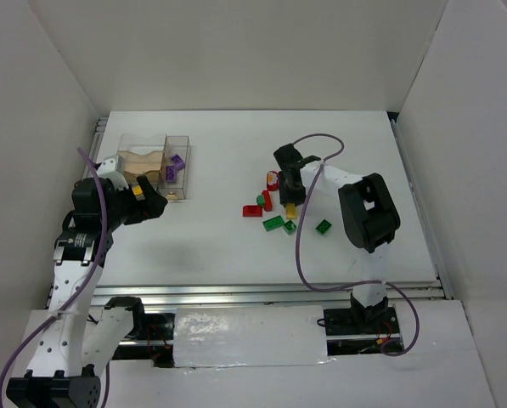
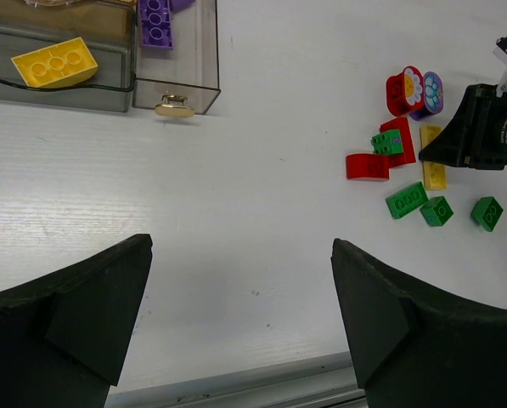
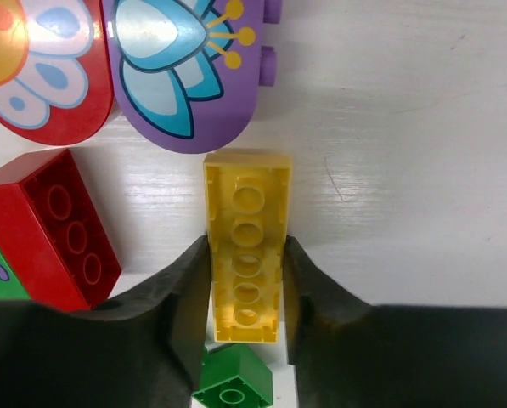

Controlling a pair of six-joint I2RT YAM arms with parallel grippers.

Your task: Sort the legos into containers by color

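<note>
My right gripper [image 3: 245, 248] is shut on a long yellow brick [image 3: 246, 183] that lies on the table; both fingers press its long sides. Next to it lie a red brick [image 3: 58, 225], a purple rounded brick [image 3: 189, 76], a red rounded brick [image 3: 41, 68] and a green brick [image 3: 233, 384]. In the top view this gripper [image 1: 290, 197] is over the lego pile [image 1: 274, 212]. My left gripper [image 2: 240, 323] is open and empty, above bare table near the clear container [image 1: 183, 161]. The container [image 2: 185, 85] holds a yellow brick [image 2: 55, 64] and two purple bricks [image 2: 155, 21].
Loose green bricks [image 2: 406, 200] and a red curved brick [image 2: 368, 166] lie around the right gripper. One green brick [image 1: 323, 226] sits apart to the right. White walls surround the table; a metal rail [image 1: 270, 293] runs along the near edge.
</note>
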